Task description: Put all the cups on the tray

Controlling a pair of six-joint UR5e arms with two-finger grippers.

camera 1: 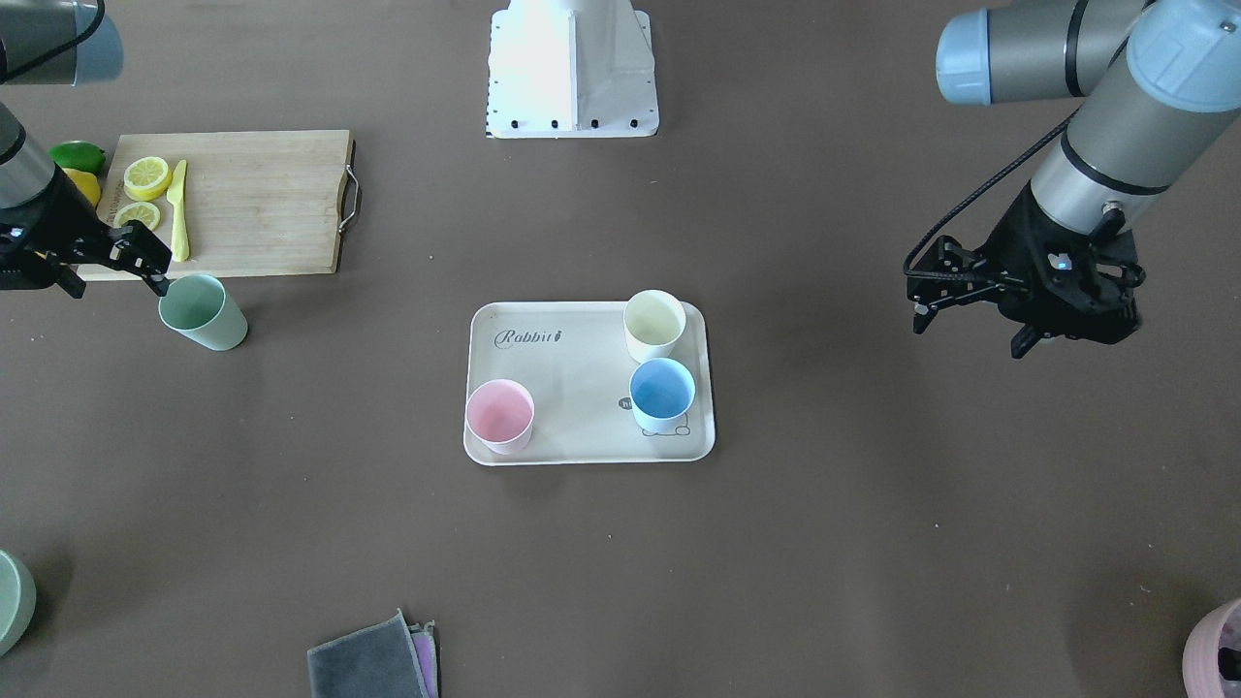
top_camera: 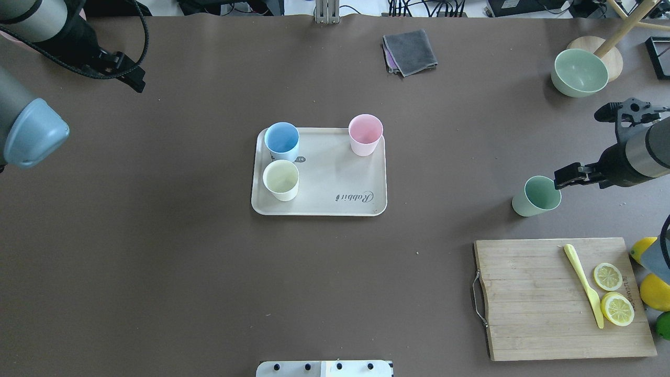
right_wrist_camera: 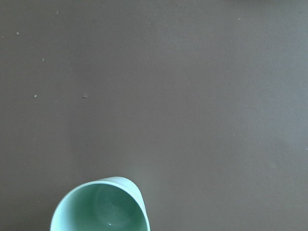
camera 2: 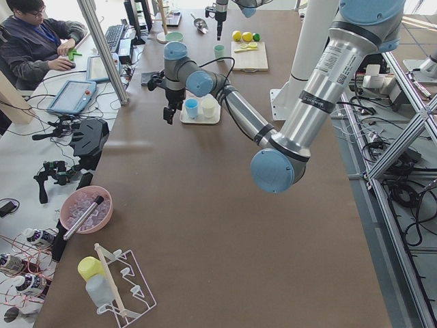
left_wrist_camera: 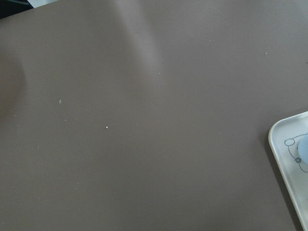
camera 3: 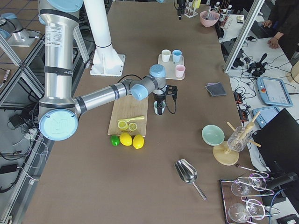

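The beige tray (camera 1: 572, 388) lies mid-table and holds three upright cups: cream (camera 1: 654, 325), light blue (camera 1: 662, 393) and pale pink (camera 1: 499, 415). A mint green cup (camera 1: 202, 312) stands upright on the bare table beside the cutting board; it also shows in the overhead view (top_camera: 539, 196) and the right wrist view (right_wrist_camera: 101, 211). My right gripper (camera 1: 116, 286) is open, with one fingertip (top_camera: 568, 175) at the mint cup's rim and the cup outside the jaws. My left gripper (camera 1: 968, 332) hangs open and empty above bare table, well off the tray's side. In the left wrist view a tray corner (left_wrist_camera: 288, 144) and the edge of the light blue cup show.
A wooden cutting board (camera 1: 252, 204) with lemon slices and a yellow knife (camera 1: 178, 208) lies just behind the mint cup, whole lemons and a lime at its outer end. A green bowl (top_camera: 580, 72), a grey cloth (top_camera: 409, 51) and a mauve pot (camera 1: 1217, 654) sit along the far edge.
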